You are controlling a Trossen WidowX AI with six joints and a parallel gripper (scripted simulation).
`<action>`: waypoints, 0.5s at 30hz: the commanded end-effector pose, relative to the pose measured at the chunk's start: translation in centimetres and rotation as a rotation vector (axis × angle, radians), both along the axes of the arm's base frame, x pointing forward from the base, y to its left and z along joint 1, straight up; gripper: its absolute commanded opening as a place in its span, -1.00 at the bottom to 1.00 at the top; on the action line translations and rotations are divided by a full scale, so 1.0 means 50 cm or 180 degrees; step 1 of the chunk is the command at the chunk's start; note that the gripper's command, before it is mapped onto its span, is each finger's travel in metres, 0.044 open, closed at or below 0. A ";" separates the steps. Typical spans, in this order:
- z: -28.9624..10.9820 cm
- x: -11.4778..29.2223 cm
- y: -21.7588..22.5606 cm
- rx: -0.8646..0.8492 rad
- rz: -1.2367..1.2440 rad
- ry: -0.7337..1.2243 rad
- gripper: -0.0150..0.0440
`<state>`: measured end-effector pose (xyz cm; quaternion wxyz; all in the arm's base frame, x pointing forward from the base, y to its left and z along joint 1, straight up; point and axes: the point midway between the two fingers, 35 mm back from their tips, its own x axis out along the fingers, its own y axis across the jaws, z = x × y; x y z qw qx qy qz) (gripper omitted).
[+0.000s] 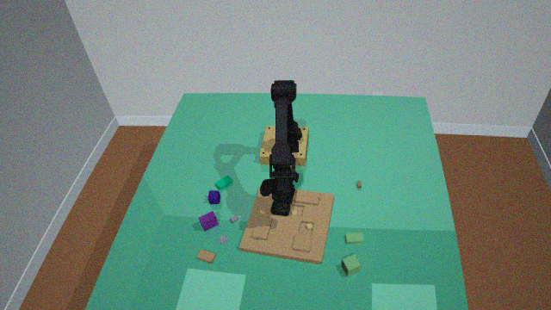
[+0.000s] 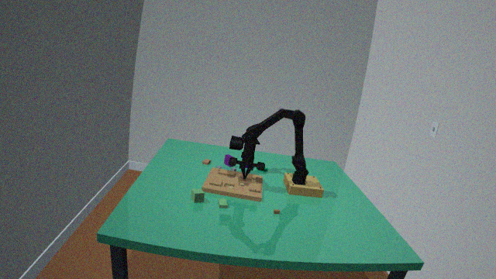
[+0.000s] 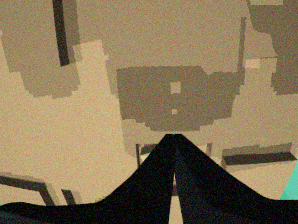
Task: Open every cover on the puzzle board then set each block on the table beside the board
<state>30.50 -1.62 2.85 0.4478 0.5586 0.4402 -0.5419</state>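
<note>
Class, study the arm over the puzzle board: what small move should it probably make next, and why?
Probably a short sideways push along the board. The gripper is shut on nothing, its closed tips low over the board near a cover, which suits nudging a cover along its track rather than grasping. Which cover it engages is unclear.
</note>
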 end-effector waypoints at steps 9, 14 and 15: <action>0.030 -0.001 -0.005 -0.0010 0.0010 -0.0002 -0.49; 0.043 -0.002 -0.006 -0.0010 0.0010 -0.0002 -0.49; 0.046 -0.002 -0.006 -0.0010 0.0010 -0.0002 -0.49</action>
